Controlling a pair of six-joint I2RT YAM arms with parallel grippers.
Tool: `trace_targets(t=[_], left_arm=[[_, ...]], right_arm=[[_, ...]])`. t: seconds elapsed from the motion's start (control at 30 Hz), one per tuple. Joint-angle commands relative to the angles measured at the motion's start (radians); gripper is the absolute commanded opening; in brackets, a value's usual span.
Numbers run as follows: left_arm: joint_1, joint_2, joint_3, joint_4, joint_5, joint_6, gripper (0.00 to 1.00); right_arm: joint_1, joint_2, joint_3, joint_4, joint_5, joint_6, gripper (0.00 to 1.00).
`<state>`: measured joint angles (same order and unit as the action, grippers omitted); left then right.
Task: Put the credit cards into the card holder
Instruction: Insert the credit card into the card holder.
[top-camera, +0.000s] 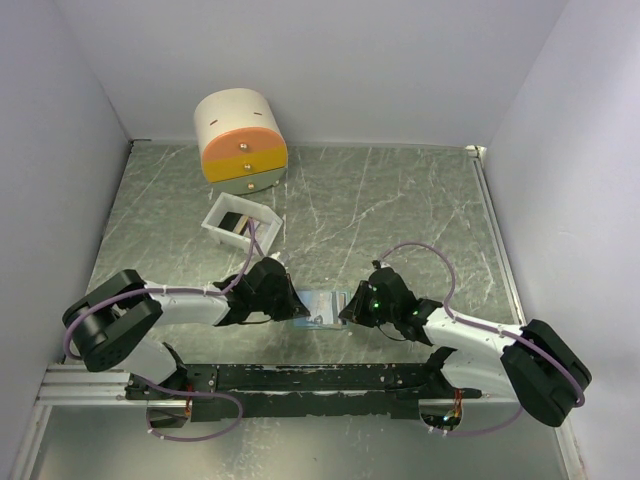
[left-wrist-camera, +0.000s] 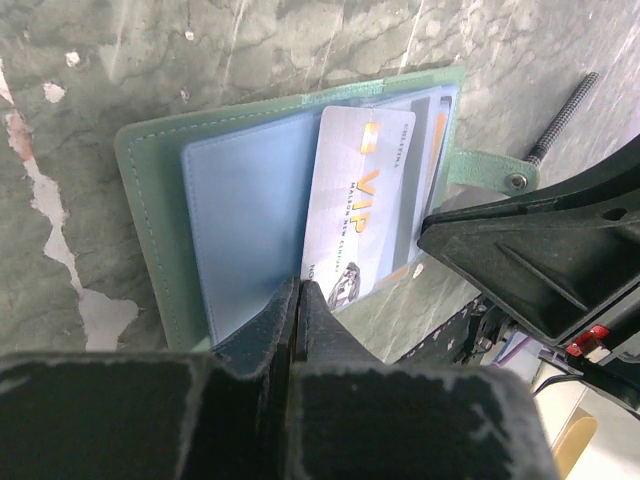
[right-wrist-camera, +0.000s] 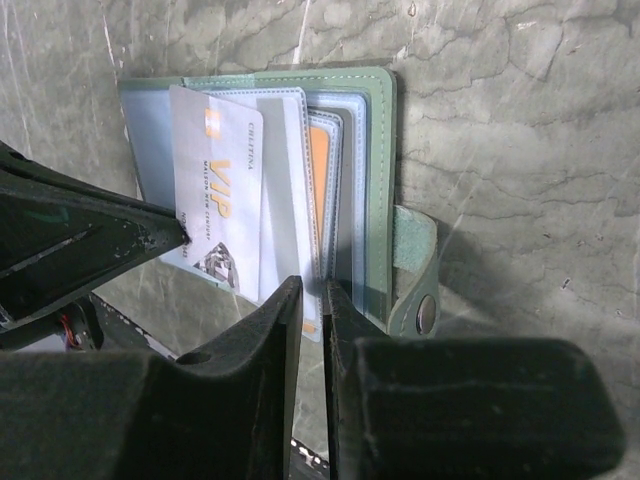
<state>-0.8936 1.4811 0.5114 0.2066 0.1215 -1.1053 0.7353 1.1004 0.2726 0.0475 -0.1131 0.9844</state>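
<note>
The card holder lies open on the table between my grippers, grey-green outside and pale blue inside, with its clasp tab at the right. A white card marked VIP lies tilted across its clear sleeves. An orange-yellow card sits in a sleeve. My left gripper is shut with its tips at the VIP card's near edge. My right gripper is closed to a narrow slit on the hanging edge of a clear sleeve.
A white open-topped box with a dark card inside stands behind the left arm. A big cream cylinder with orange and yellow drawers stands at the back left. A black rail runs along the near edge. White walls enclose the table.
</note>
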Motion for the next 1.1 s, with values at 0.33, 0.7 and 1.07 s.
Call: trace_targets(t=[0.33,0.7,1.07], left_arm=[[-0.001,0.021,-0.006,0.082,-0.040,-0.014,0.07],[-0.012,0.066,0.026,0.095,-0.002,0.022,0.08],[-0.010,-0.035,0.092,-0.083,-0.119,0.097,0.46]], right_arm=[[0.024,0.022,-0.025,-0.010,-0.011,0.022,0.14],[0.030,0.033,-0.016,-0.001,-0.007,0.028,0.13],[0.030,-0.027,0.046,-0.123,0.055,-0.019,0.13]])
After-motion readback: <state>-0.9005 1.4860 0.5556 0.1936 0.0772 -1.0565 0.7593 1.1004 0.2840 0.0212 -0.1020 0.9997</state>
